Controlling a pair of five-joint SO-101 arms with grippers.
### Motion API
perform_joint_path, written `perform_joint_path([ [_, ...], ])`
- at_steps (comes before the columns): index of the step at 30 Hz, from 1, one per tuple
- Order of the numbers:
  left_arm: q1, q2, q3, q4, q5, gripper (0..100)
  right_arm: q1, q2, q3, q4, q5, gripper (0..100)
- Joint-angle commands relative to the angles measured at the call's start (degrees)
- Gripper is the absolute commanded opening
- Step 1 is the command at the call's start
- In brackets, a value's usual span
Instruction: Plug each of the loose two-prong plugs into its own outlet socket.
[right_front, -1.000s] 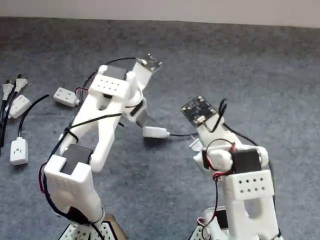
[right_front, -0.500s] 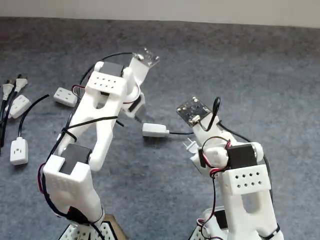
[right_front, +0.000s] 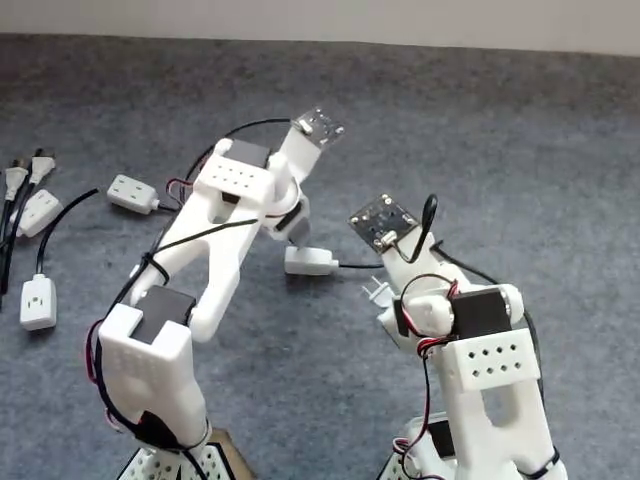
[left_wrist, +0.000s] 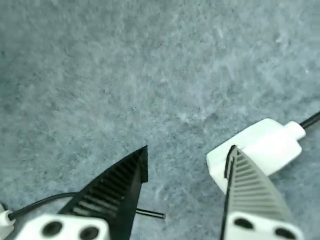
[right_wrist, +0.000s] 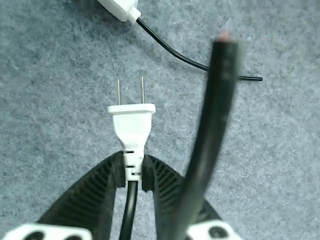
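Grey carpet (right_front: 500, 150), two-prong plug (right_wrist: 131, 120) in right pincer (right_wrist: 132, 165)

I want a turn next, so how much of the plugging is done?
Nothing looks plugged in yet. In hand: the right tool is shut on a white two-prong plug with its prongs free, and the left tool is open beside a white socket on the grey mat. Left to do: joining that pair, then the other sockets and plugs lying off to the side.
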Motion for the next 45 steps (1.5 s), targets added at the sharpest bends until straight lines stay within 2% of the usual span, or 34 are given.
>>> perform_joint_path([
  [1,0.4,1.3,0.8,-0.4,-1.0,26,-0.6,-0.3,-0.3,-0.4,-0.6,0.6],
  [4,-0.2,1.1,0.8,-0.4,-0.9,26,-0.6,-0.3,-0.3,-0.4,-0.6,0.6],
  [10,1.1,1.1,0.7,4.7,-0.4,26,-0.6,-0.3,-0.5,-0.3,-0.8,0.6],
  [15,1.6,1.1,0.7,8.1,4.7,26,-0.6,0.1,-0.4,-0.2,-0.8,0.6],
  [27,6.5,1.5,0.9,11.1,9.7,26,-0.4,0.1,-0.4,2.9,-0.6,0.6],
  [34,5.1,0.1,-0.4,11.1,9.4,26,-0.3,0.1,-0.4,2.8,-0.8,0.6],
  [40,3.1,-6.5,-0.8,11.3,7.7,26,-0.3,0.1,-0.3,0.4,-1.9,0.6],
  [45,2.2,-13.1,-0.7,15.9,6.6,26,-0.5,0.2,-0.3,-0.8,-2.5,0.6],
])
